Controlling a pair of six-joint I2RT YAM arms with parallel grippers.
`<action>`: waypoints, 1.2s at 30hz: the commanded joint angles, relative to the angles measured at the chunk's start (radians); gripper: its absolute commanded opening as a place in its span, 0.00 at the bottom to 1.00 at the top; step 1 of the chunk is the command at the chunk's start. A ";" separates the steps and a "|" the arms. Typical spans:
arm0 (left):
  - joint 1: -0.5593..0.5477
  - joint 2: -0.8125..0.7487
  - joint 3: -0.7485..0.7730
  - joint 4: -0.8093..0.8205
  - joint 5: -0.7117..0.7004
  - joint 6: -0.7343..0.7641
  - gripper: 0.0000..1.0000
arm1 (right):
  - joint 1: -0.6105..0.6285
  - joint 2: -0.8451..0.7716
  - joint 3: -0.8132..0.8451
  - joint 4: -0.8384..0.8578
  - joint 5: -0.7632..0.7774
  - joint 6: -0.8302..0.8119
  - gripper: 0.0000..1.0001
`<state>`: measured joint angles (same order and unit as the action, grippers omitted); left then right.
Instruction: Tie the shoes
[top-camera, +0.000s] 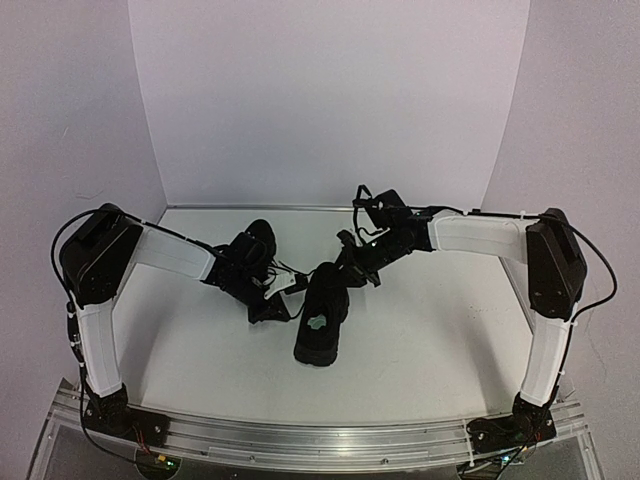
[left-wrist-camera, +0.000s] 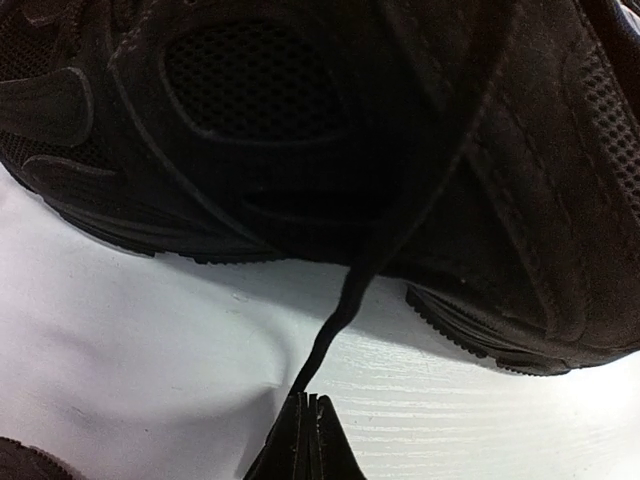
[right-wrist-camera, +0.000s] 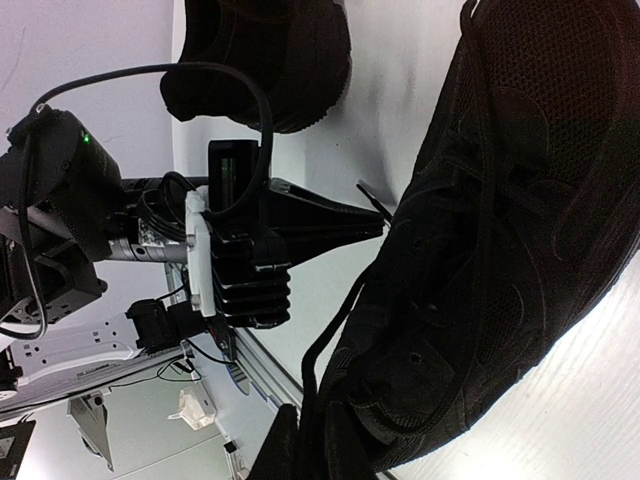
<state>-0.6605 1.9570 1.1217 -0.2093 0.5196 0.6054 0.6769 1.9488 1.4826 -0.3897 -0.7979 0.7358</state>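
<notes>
— On the desk, between both arms, how is the near shoe held?
— One lace is pinched in the closed left end effector, and a second lace apparently in the closed right end effector. Both should be drawn evenly taut.

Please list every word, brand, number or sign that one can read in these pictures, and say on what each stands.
No text can be read in any view.
Middle shoe: no brand shows; its pale patch is too small to read.
Other shoe: no mark shows.
Left arm: only a green light, no lettering.
Background clutter in the right wrist view: too blurred to read.
</notes>
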 joint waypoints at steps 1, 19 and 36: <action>0.001 -0.052 0.005 -0.022 -0.026 -0.004 0.00 | 0.002 0.011 0.010 0.012 0.005 0.003 0.10; 0.041 0.064 0.400 -0.159 -0.109 -0.005 0.48 | -0.001 0.019 0.017 0.009 -0.001 -0.014 0.00; 0.056 0.390 0.797 -0.442 -0.399 0.068 0.57 | -0.002 0.032 0.029 0.003 -0.008 -0.026 0.00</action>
<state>-0.6143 2.3386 1.8721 -0.5726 0.2056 0.6226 0.6765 1.9675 1.4826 -0.3901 -0.7986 0.7263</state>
